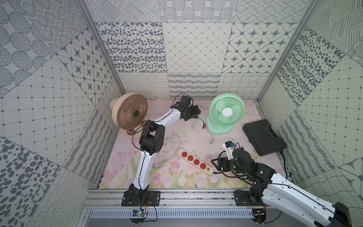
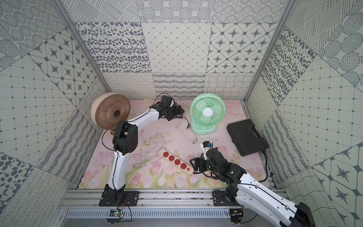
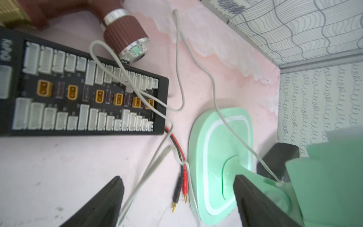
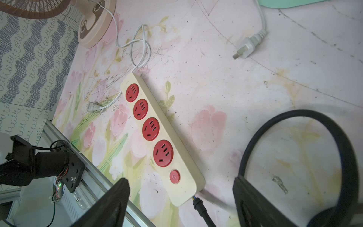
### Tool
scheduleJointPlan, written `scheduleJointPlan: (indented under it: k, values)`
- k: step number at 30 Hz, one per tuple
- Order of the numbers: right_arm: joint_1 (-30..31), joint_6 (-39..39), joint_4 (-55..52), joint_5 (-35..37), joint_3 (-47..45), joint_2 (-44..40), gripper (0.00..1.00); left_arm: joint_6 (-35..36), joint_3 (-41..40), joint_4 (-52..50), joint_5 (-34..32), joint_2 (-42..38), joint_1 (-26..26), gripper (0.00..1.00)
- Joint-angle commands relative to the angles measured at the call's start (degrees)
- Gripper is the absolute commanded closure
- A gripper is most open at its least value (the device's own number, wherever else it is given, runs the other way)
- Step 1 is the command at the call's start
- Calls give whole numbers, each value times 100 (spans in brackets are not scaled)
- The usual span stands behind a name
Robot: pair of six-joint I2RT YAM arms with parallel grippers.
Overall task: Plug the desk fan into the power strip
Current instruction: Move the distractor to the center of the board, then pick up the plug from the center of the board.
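Observation:
The cream power strip lies at the front middle of the mat, its red sockets empty. A green desk fan stands at the back right, and its grey plug lies loose on the mat. A brown desk fan stands at the back left, with its clear plug lying beside the strip. My left gripper is open, low beside the green fan's base, over its grey cord. My right gripper is open above the strip's button end.
A black connector board with red and black banana leads lies under the left arm, with a brown cylinder beside it. A black case sits at the right. The strip's black cord loops near my right gripper.

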Motion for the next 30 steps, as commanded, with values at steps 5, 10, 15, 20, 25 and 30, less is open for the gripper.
scheduleJointPlan:
  k: [5, 10, 15, 20, 25, 30]
  values:
    - [-29, -221, 54, 236, 534, 656, 14, 309, -2319, 420, 142, -2277, -57, 3]
    - [-24, -296, 78, 482, 774, 1186, 15, 281, -3854, 484, -247, -3608, -58, 0]
    - [43, -400, 254, 391, 904, 1677, 17, 163, -5228, 156, -616, -4773, -59, 1]
    - [370, -705, 395, 379, 1061, 2153, 18, -110, -6437, -278, -1061, -5943, -58, 1]
    - [756, -1046, 441, 558, 1285, 2602, 19, -362, -7253, -808, -1314, -6834, -58, 1]
    - [958, -1215, 516, 593, 1406, 2922, 20, -294, -7512, -1301, -1527, -7056, -112, 14]
